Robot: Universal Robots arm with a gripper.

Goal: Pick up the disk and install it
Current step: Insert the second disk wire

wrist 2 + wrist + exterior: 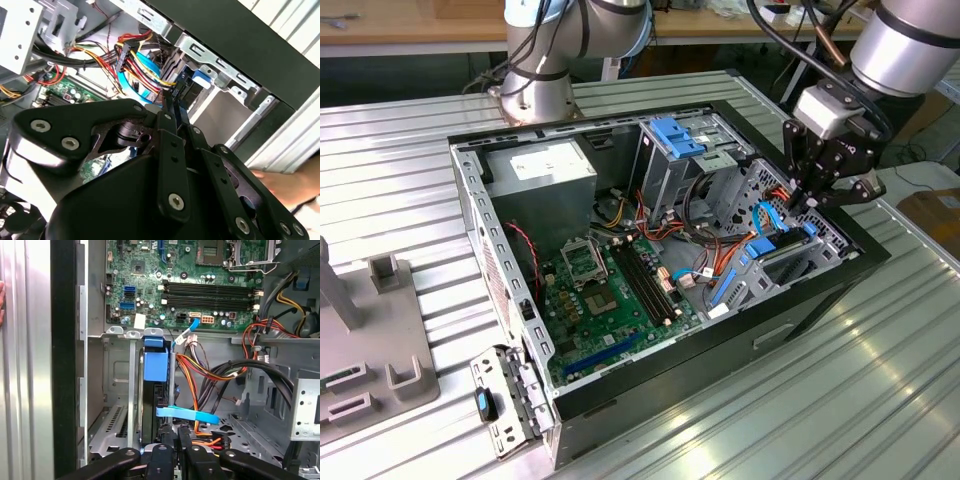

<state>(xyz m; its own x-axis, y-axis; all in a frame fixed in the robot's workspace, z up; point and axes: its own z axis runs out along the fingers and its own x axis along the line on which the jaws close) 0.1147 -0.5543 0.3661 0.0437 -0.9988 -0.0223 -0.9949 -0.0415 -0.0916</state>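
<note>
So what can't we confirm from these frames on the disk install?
- Label of the disk: the first wrist view sees it edge-on in the bay.
- Its seating depth: the gripper covers its near end in the first wrist view; cables cross it in the exterior view.
- A person's hand: cut off by the second wrist view's edge.

The table [880, 400] is ribbed, shiny metal. The computer case [820, 290] has matt black outer walls and dull grey sheet steel inside. The disk [155, 365] carries smooth blue plastic, and the gripper [810, 200] looks matt black.
</note>
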